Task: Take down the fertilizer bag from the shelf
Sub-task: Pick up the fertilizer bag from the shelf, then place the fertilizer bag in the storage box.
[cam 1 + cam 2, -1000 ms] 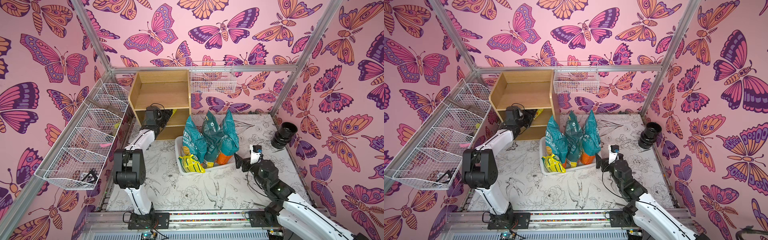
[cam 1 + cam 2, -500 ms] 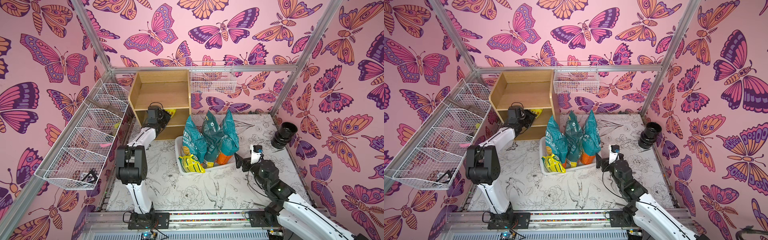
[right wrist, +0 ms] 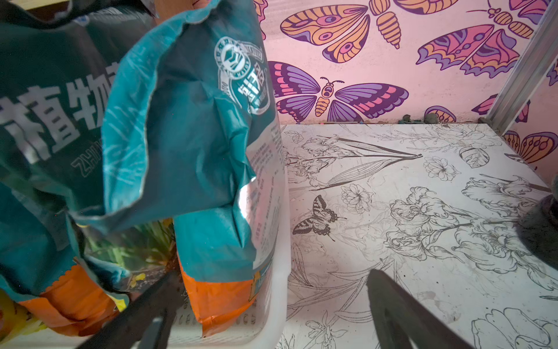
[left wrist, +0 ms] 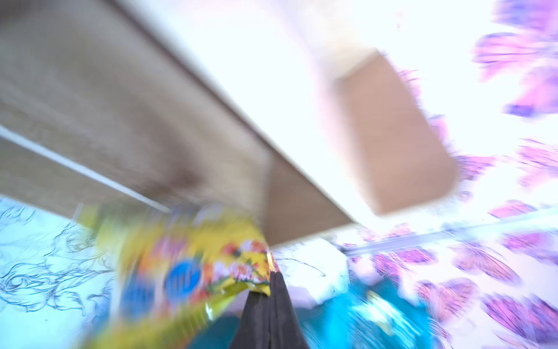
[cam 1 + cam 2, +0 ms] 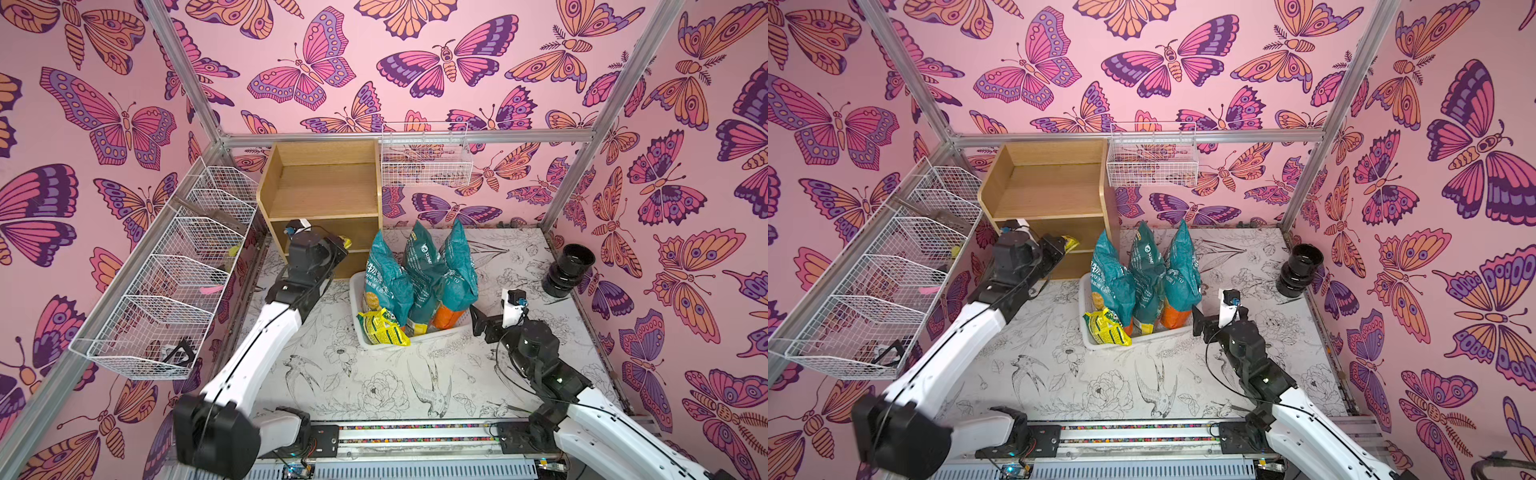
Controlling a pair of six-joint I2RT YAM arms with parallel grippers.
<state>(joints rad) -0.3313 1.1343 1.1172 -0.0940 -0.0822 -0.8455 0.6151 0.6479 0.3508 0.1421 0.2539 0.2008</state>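
Left gripper (image 4: 270, 273) was pinched right down, jaws together, with a corner of the yellow fertilizer bag (image 4: 184, 266) caught between them. That wrist view was badly blurred, but the grip was plain. In both top views the bag (image 5: 344, 240) (image 5: 1068, 242) sat at the mouth of the middle tier of the wooden shelf (image 5: 324, 187), just under the top board, with the left arm reaching in high above the bench (image 5: 374, 386). Whether the bag rested on the shelf board could not be told.

Right gripper (image 3: 273, 273) was spread wide and held nothing. It hung low beside the white basket (image 5: 415, 338), one finger (image 3: 145, 311) lying in front of the basket wall (image 3: 277, 302); contact could not be told.

The white basket stood on the bench, just in front of the shelf. Three tall teal bags (image 5: 419, 270) stood upright inside it, packed side by side, and a small yellow bag (image 5: 382, 328) leaned at its front corner. Those teal bags rose just to the side of the left gripper.

A row of white wire baskets (image 5: 174, 291) hung along the side wall, holding a few small items too small to name. One more wire basket (image 5: 426, 160) hung on the back wall, beside the shelf top. Black pots (image 5: 567, 270) were stacked at the far edge of the bench, well apart from both arms.
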